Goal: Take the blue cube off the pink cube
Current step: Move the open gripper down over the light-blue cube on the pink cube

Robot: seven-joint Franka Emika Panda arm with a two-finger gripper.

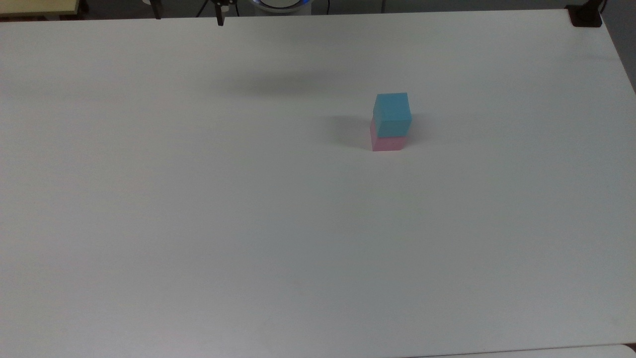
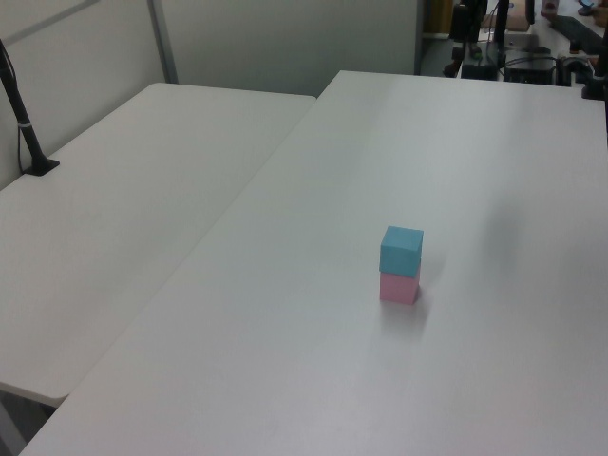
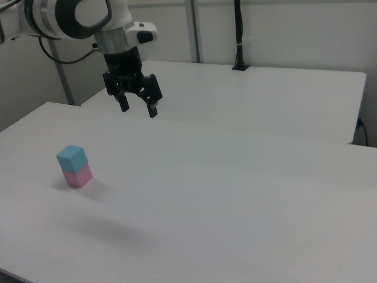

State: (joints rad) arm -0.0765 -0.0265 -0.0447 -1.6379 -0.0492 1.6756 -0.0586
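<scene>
Blue cube (image 3: 72, 157) sat atop pink cube (image 3: 78, 175). Gripper (image 3: 138, 110) hung well above and apart from the cubes, fingers spread, empty.

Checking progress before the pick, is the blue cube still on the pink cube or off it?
On: the blue cube sits atop the pink cube.

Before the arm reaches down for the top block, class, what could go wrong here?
The blue cube sits slightly askew on the pink cube, so an off-centre grasp might knock the stack over. The open gripper hangs high and well aside, so it must line up carefully, or it could clamp both cubes.
</scene>
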